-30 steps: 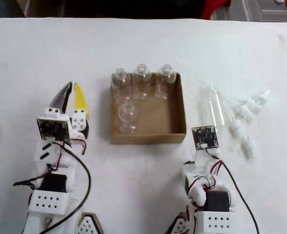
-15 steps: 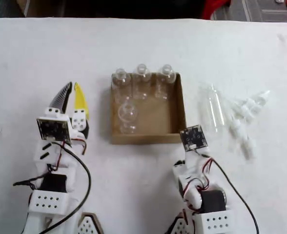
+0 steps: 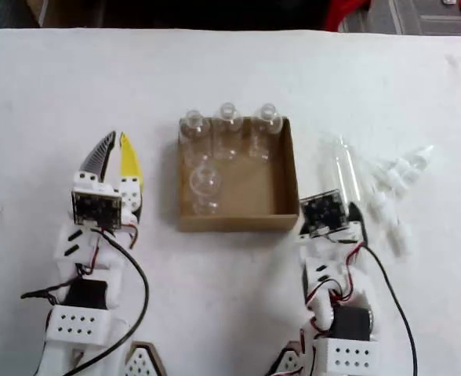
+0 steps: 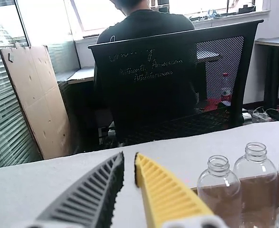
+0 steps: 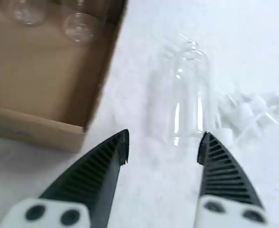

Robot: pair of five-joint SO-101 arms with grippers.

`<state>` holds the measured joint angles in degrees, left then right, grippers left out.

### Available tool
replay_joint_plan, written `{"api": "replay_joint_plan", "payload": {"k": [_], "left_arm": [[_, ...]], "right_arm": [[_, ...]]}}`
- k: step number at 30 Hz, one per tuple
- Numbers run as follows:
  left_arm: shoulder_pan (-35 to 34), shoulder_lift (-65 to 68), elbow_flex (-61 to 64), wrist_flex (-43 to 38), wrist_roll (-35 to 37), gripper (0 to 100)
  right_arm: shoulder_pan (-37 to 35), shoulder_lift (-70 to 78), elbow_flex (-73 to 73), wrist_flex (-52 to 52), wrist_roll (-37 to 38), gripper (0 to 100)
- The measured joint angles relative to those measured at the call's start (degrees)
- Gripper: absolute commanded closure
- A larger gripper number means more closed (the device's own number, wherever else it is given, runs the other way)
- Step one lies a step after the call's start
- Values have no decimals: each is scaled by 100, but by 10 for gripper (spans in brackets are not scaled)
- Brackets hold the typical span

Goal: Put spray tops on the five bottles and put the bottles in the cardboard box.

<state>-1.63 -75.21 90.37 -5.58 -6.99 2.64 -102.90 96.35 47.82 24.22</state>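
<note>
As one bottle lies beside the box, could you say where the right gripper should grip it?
Probably the bottle across its mid-body, from above: it lies on its side, lengthwise in line with the open right gripper, which could straddle it.

Overhead and right-wrist cameras share the cardboard box.

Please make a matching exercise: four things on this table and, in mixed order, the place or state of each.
Things
1. clear plastic bottle outside the brown cardboard box
2. white spray tops
3. yellow-and-grey left tool
4. black-fingered right tool

Places or states
A. open, facing the lying bottle
B. heaped farthest right on the white table
C. left of the box
D. lying on its side, right of the box

Pairs: 1-D, 2-B, 3-C, 4-A
</note>
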Motion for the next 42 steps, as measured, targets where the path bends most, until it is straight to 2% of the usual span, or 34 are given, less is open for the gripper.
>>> {"api": "replay_joint_plan", "payload": {"k": [4, 16, 27, 31, 35, 39, 42], "left_arm": [[0, 0, 0, 0, 0, 957], [0, 0, 0, 0, 0, 957], [0, 0, 35, 0, 0, 957], [0, 0, 62, 0, 0, 957], [0, 0, 62, 0, 0, 957], [0, 0, 62, 0, 0, 957], [0, 0, 62, 0, 0, 957]], "right_arm": [[598, 0, 0, -53, 0, 982], [1134, 0, 0, -264, 0, 957], [1152, 9, -185, -651, 229, 985], [1143, 9, -1143, 167, 229, 982], [835, 343, -2295, 853, 273, 982], [659, 1609, -3314, 958, 281, 981], [651, 3112, -4220, 1081, 281, 981]]}}
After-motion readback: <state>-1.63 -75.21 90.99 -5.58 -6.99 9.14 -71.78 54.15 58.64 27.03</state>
